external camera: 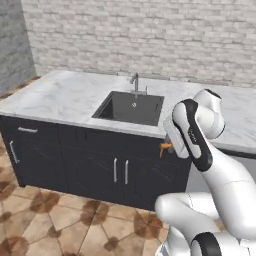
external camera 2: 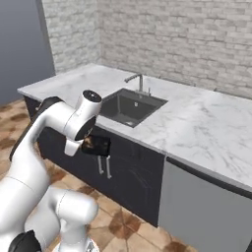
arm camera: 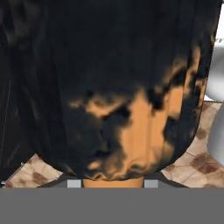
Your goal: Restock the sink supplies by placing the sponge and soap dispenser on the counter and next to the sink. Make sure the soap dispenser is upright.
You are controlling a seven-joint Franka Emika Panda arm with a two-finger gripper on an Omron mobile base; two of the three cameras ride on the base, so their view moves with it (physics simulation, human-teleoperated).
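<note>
You have the counter (external camera: 65, 95), a white-grey veined marble slab, running across the middle of the left base view over dark cabinets (external camera: 75, 160) with metal handles, a pale brick wall (external camera: 150, 35) behind it and brown patterned floor tiles (external camera: 65, 220) below. The sink (external camera: 131, 107) sits recessed at the centre of that view, its slim faucet (external camera: 135, 81) at the back edge. In the right base view, centre left, your hand (external camera 2: 96, 145) hangs in front of the cabinet doors, below the counter edge, closed on the soap dispenser (external camera 2: 97, 144), which lies on its side. Its orange nozzle pokes out at right of centre in the left base view. In the hand view the black, orange-mottled bottle looms right against the lens. No writing or label is readable.
</note>
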